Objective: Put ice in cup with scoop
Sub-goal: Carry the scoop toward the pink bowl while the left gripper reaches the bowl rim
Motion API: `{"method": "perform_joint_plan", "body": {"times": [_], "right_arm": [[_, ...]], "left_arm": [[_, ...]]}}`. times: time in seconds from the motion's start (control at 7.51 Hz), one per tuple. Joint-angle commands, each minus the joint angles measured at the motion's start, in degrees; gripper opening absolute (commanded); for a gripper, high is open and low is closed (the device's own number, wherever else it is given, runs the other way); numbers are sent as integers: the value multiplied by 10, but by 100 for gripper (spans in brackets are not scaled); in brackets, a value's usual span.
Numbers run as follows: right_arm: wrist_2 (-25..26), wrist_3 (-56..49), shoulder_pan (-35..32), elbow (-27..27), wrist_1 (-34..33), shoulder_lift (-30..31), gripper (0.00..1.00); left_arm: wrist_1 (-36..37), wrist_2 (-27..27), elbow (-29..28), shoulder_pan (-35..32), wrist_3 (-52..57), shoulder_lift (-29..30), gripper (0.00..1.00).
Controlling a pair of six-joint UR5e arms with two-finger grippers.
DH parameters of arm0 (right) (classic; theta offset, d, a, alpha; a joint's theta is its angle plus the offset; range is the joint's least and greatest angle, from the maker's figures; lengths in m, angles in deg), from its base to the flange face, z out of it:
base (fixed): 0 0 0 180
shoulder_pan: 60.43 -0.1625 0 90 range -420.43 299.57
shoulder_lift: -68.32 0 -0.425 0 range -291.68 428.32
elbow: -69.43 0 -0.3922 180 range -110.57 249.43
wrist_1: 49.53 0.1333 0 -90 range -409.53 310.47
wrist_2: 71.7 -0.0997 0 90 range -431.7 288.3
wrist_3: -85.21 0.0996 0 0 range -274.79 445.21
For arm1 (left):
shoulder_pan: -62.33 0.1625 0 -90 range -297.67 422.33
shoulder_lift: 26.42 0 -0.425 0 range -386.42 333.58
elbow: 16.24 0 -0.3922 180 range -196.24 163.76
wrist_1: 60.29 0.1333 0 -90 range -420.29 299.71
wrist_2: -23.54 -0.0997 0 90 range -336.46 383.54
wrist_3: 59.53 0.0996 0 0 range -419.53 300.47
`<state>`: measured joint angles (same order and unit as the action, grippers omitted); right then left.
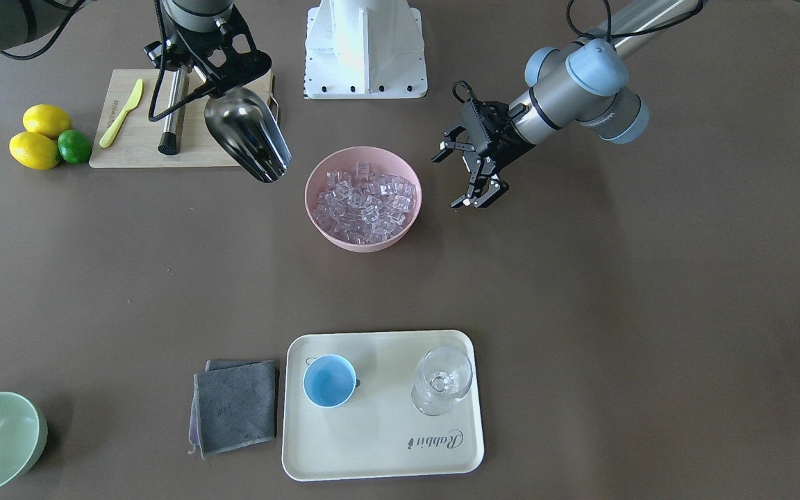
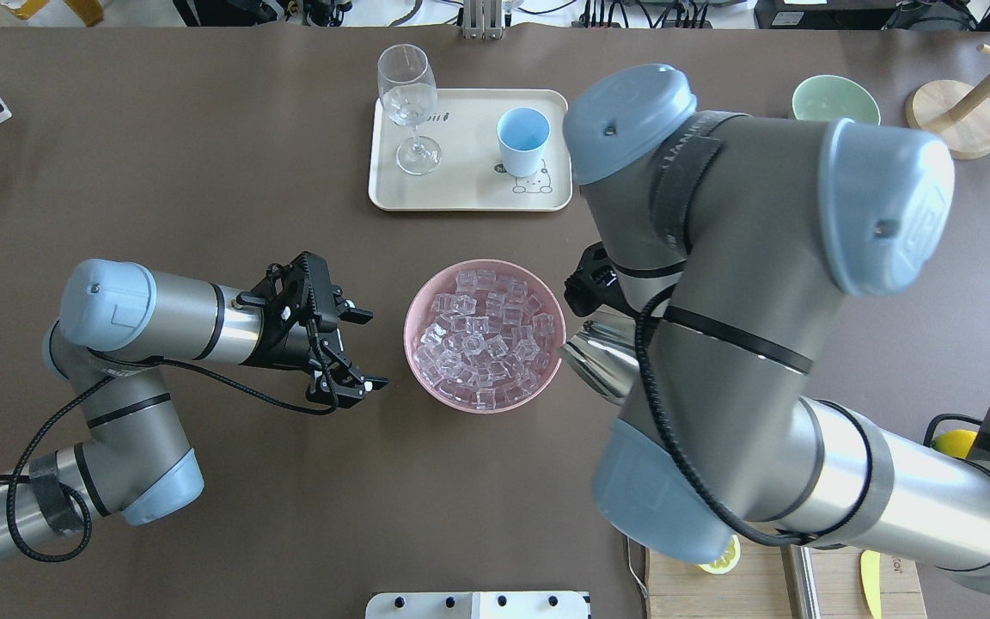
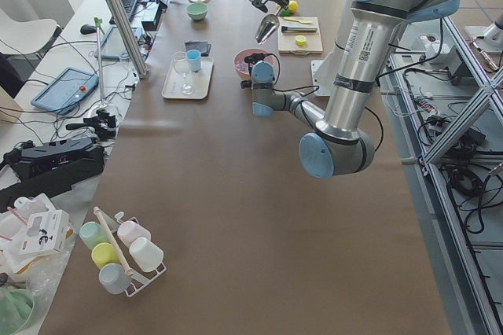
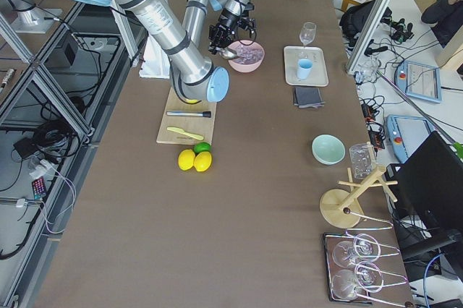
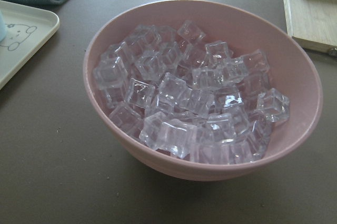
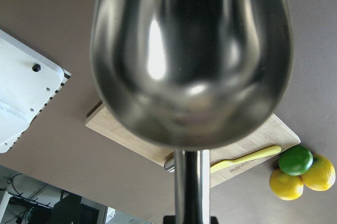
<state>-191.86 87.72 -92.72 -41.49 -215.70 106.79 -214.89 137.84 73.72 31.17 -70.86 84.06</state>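
scoop (image 6: 189,56): stiff, slick steel, looks empty, rod handle clamped by right gripper (image 1: 218,78) | ice (image 5: 195,98): hard, slippery | left gripper (image 1: 473,170): spread wide, holding nothing

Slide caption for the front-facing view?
Right gripper holds scoop aloft near bowl of ice; left gripper open; cup on tray.

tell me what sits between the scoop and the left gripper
The pink bowl full of ice sits between the scoop and left gripper, clearest in the front-facing view.
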Motion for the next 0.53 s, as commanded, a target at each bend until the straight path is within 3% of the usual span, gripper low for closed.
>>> {"method": "perform_joint_plan", "body": {"times": [0.0,0.4], "right_arm": [[17,-29,11,50,-46,-53,0],[71,-30,41,99,-50,-84,0]], "left_arm": [[-14,-41,-8,16,82,-2,98],[-25,-77,-8,49,79,3,98]]}}
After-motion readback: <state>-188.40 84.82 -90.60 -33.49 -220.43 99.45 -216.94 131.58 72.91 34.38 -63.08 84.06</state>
